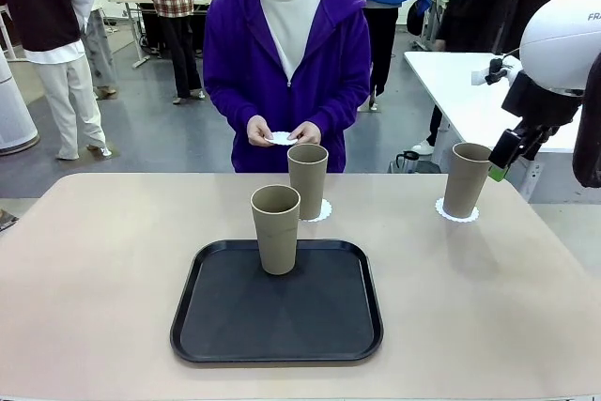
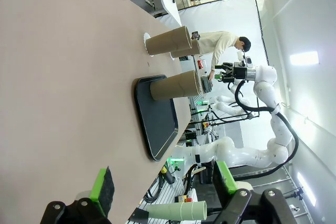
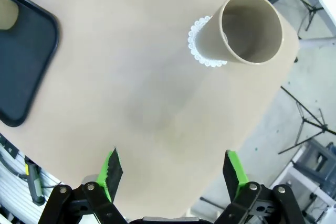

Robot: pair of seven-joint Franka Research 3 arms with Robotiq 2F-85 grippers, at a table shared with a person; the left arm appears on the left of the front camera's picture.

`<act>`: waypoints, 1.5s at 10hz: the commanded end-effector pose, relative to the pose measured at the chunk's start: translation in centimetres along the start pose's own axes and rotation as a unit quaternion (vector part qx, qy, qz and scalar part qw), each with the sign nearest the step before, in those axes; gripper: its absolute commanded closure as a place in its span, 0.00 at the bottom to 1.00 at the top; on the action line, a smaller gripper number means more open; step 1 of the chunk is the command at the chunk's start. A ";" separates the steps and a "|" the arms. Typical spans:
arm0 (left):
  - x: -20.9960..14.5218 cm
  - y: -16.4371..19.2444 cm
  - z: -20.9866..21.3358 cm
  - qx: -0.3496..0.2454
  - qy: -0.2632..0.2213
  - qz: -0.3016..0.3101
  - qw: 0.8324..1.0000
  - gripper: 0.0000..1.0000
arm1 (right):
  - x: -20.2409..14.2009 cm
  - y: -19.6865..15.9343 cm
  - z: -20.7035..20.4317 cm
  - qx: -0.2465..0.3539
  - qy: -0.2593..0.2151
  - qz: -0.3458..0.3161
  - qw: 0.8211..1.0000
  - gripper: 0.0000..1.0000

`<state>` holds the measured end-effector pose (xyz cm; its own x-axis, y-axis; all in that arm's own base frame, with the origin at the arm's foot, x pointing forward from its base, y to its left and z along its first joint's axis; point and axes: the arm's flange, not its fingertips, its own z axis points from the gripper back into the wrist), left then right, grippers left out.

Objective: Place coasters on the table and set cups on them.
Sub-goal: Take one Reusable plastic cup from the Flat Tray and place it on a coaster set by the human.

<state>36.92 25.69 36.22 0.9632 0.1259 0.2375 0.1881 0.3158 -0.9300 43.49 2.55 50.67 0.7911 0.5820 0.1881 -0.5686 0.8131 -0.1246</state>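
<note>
Three tan cups stand upright. One cup (image 1: 275, 229) is on the black tray (image 1: 277, 345). A second cup (image 1: 307, 180) sits on a white coaster (image 1: 320, 211) behind the tray. The third cup (image 1: 467, 178) (image 3: 247, 30) rests on a coaster (image 1: 456, 213) (image 3: 197, 45) at the far right of the table (image 1: 103, 269). The person at the far side holds another coaster (image 1: 281, 138) in both hands. My right gripper (image 1: 498, 168) (image 3: 173, 169) hangs open and empty, just right of and above the right cup. My left gripper (image 2: 164, 182) is open and empty, high over the table's left part.
The tray (image 2: 157, 119) (image 3: 21, 61) takes up the near middle of the table. A white side table (image 1: 470, 91) stands behind at the right. People stand farther back in the room. Bare tabletop lies left of the tray and between the tray and the right cup.
</note>
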 end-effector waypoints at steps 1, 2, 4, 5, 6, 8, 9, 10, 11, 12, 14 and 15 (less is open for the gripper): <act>0.0 -0.1 0.2 0.001 -0.001 0.000 1.000 0.00 | -0.2 -0.3 0.1 -0.004 -0.002 0.010 1.000 0.00; 0.0 -0.1 0.2 0.001 -0.001 0.000 1.000 0.00 | -0.2 -0.3 0.1 -0.004 -0.002 0.010 1.000 0.00; 0.0 -0.1 0.2 0.001 -0.001 0.000 1.000 0.00 | -0.2 -0.3 0.1 -0.004 -0.002 0.010 1.000 0.00; 0.0 -0.1 0.2 0.001 -0.001 0.000 1.000 0.00 | -0.2 -0.3 0.1 -0.004 -0.002 0.010 1.000 0.00; 0.0 -0.1 0.2 0.001 -0.001 0.000 1.000 0.00 | -0.2 -0.3 0.1 -0.004 -0.002 0.010 1.000 0.00; 0.0 -0.1 0.2 0.001 -0.001 0.000 1.000 0.00 | -0.1 -0.2 0.0 0.001 -0.001 -0.002 1.000 0.00; 0.0 -0.1 0.2 0.001 -0.001 0.000 1.000 0.00 | -3.2 -1.8 0.8 0.065 0.003 -0.088 0.994 0.00; 0.0 -0.1 0.2 0.001 -0.001 0.000 1.000 0.00 | -5.4 -3.3 0.7 0.107 0.007 -0.131 0.986 0.00; 0.0 -0.1 0.2 0.001 -0.001 0.000 1.000 0.00 | -7.6 -4.9 0.0 0.141 0.014 -0.176 0.974 0.00; 0.0 -0.1 0.2 0.001 -0.001 0.000 1.000 0.00 | -9.6 -6.0 -1.1 0.164 0.023 -0.215 0.963 0.00; 0.0 -0.1 0.2 0.001 -0.001 0.000 1.000 0.00 | -12.4 -8.5 -1.3 0.239 -0.028 -0.221 0.945 0.00; 0.0 -0.1 0.2 0.001 -0.001 0.000 1.000 0.00 | -13.1 -10.1 -0.6 0.307 -0.078 -0.216 0.923 0.00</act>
<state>36.91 25.74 36.22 0.9631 0.1268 0.2374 0.1876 0.3161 -0.9300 38.06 -12.59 48.07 0.9755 0.1547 0.1567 -0.2088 0.8758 0.4351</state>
